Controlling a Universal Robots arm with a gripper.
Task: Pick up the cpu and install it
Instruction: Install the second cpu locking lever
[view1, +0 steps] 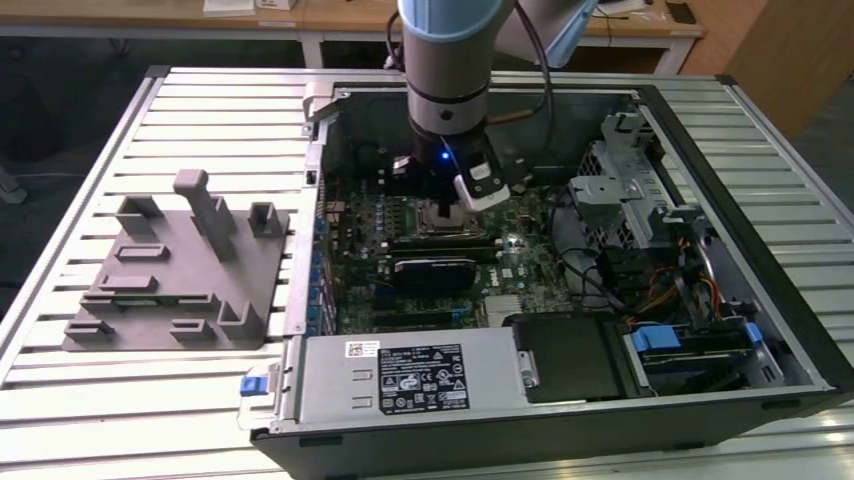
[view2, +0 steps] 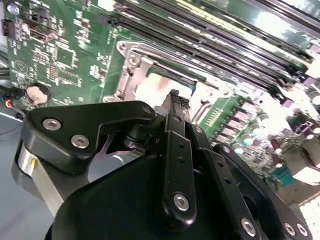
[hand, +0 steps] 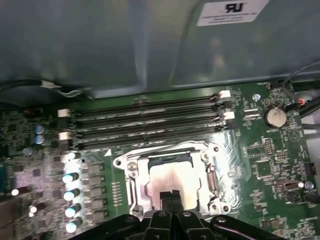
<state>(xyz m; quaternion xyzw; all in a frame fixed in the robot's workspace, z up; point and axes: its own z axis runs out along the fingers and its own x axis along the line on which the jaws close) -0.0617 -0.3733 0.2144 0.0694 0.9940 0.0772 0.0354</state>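
The cpu (hand: 172, 177) lies pale and flat inside the socket frame (hand: 131, 176) on the motherboard (hand: 270, 160), directly under the gripper (hand: 171, 196), whose 2 fingers meet tip to tip just above it and appear to hold nothing. If the chip sits skewed, any downward press could bend socket pins; its seating and corner alignment cannot be judged. Farther off, 4 memory slots (hand: 145, 117) run beside the socket, and the case wall (hand: 100, 45) behind is blurred.

You are looking at a lab or workshop: an open computer case (view1: 561, 300) is lying on a slatted aluminium workbench (view1: 147, 400), a grey fixture (view1: 180, 270) is sitting beside the case, and wooden desks (view1: 334, 20) are standing behind it.
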